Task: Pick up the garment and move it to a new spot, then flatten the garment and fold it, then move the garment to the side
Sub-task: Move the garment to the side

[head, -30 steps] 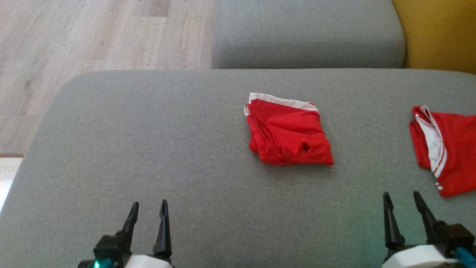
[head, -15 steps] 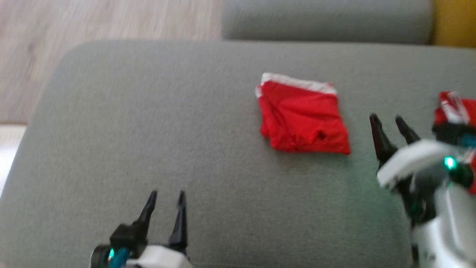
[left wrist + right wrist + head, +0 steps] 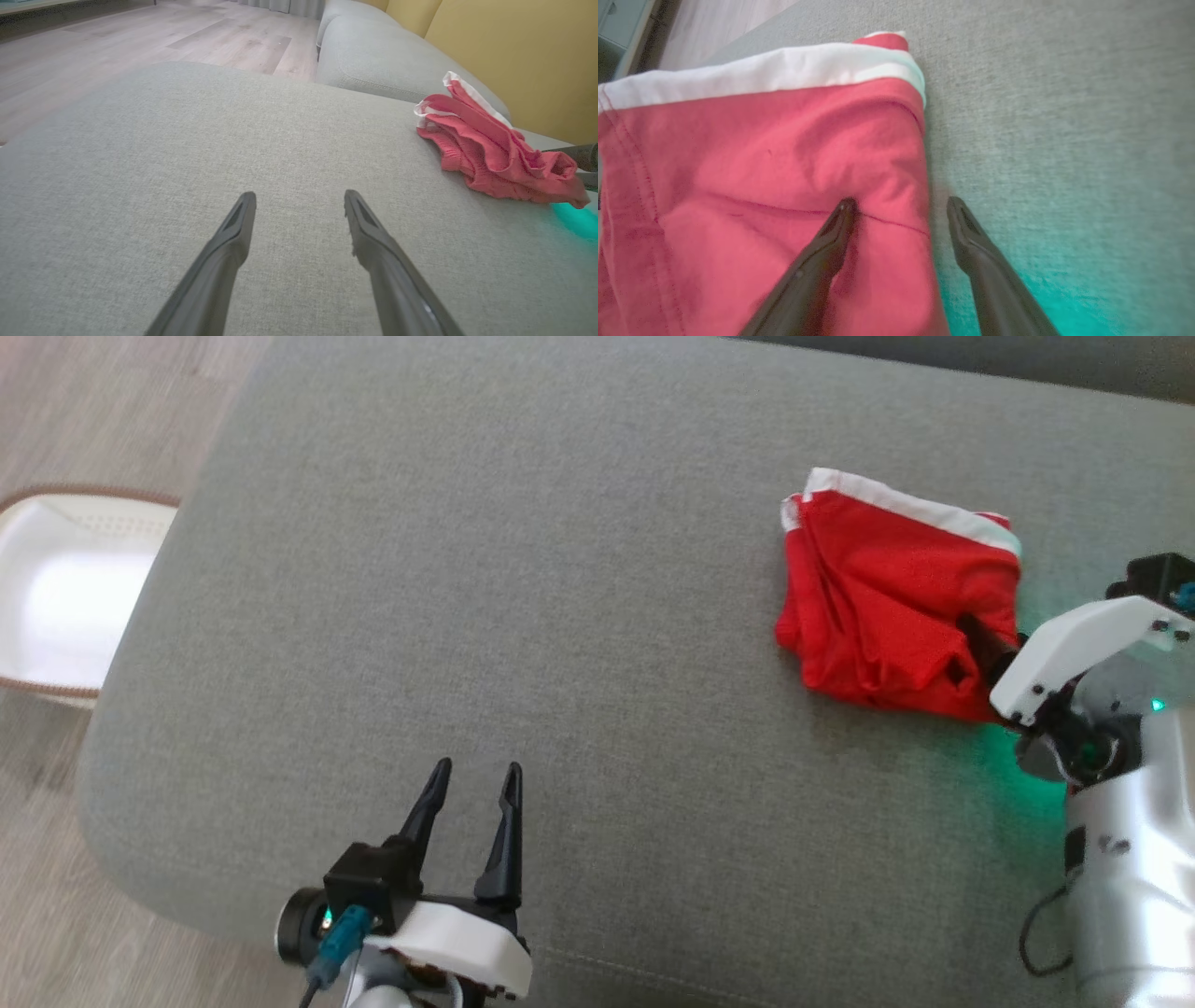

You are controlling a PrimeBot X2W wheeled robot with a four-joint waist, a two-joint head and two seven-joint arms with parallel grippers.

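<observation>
The left tool (image 3: 476,767) hangs over the bare grey sofa seat (image 3: 560,569). Its two fingers are spread wide and hold nothing. Well to its right lie the red shorts (image 3: 887,597) with a white band, folded in a bumpy pile on the seat. The right tool (image 3: 901,201) is at their right edge with its fingers spread too. One finger is on the red cloth and the other is over the grey seat just beside it.

If it shuts here, it may pinch just the top layer, and then the pile could fall open or slip out when lifted. It could also nip the seat cover.

Far left, on the floor, sits a white basket (image 3: 56,588) — the part that shows has nothing in it.
</observation>
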